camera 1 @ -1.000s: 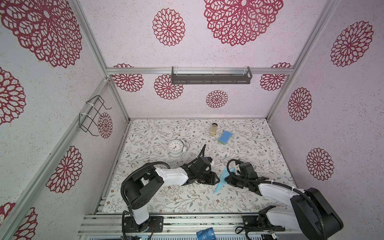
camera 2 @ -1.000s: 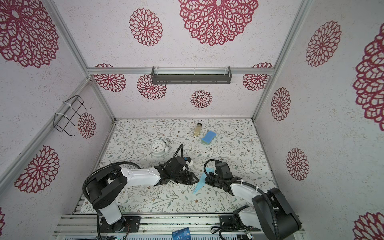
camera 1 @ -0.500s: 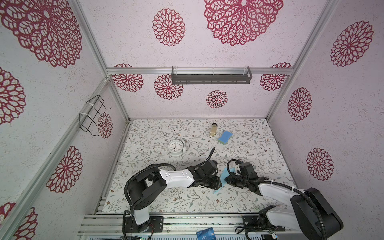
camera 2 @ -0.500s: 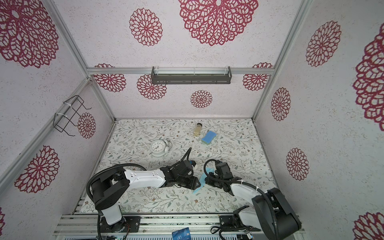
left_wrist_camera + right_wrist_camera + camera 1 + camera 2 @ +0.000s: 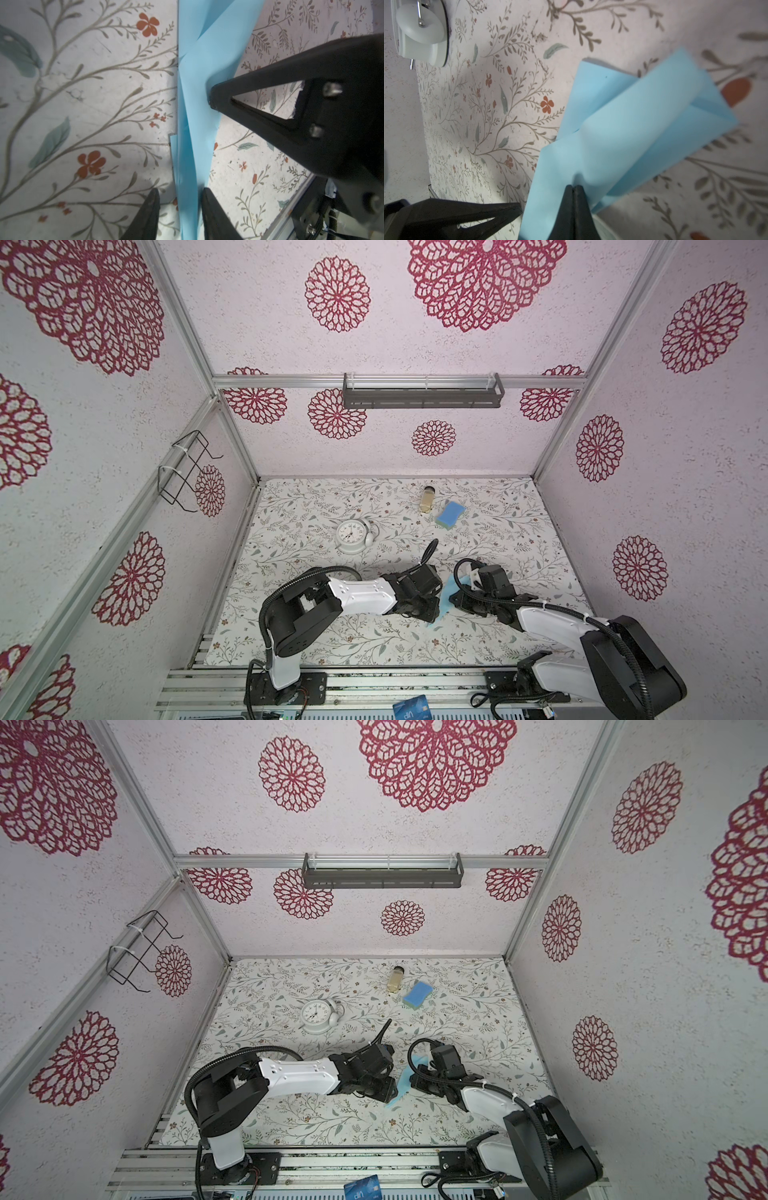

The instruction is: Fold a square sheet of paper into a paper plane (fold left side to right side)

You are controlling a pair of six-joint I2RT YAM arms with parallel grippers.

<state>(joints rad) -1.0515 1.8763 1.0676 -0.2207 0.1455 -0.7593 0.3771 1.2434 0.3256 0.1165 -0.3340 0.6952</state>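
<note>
In both top views the paper plane point(image 5: 445, 602) sits at the front middle of the table point(image 5: 311, 510), between my left gripper point(image 5: 432, 612) and my right gripper point(image 5: 458, 600), well apart from the clock point(image 5: 352, 535). In the left wrist view the paper plane point(image 5: 193, 124) runs between my left gripper's point(image 5: 179, 190) 2 spread fingers, not clamped, while my right gripper point(image 5: 212, 99) touches its side. In the right wrist view my right gripper point(image 5: 574, 187) is shut on nothing, its tips pressing on top of the paper plane point(image 5: 623, 135).
</note>
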